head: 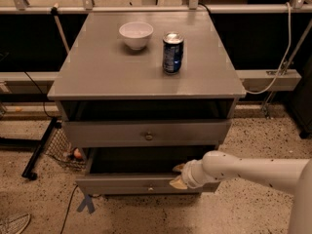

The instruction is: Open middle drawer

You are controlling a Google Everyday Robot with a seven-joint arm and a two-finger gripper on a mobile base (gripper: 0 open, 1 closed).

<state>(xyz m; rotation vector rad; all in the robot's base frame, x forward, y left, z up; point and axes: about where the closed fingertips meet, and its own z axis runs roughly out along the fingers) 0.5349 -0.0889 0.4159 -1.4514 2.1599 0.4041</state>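
The grey cabinet (112, 77) shows two drawer fronts. The middle drawer (126, 184) is the lower one, with a low flat front and a small round knob (149, 184). It stands pulled out, and its dark box (131, 161) shows behind the front. My gripper (177, 176), at the end of the white arm (243, 169) coming from the right, sits on the front's top edge to the right of the knob. One tan fingertip (179, 168) is inside the drawer and the other is on the front face. The gripper is shut on that edge.
The upper drawer (146, 133) with its knob (148, 136) juts slightly from the cabinet. A white bowl (136, 34) and a blue can (172, 52) stand on top. A black stand leg (39, 150) and wire basket (63, 147) sit at the left. Blue tape (86, 204) marks the floor.
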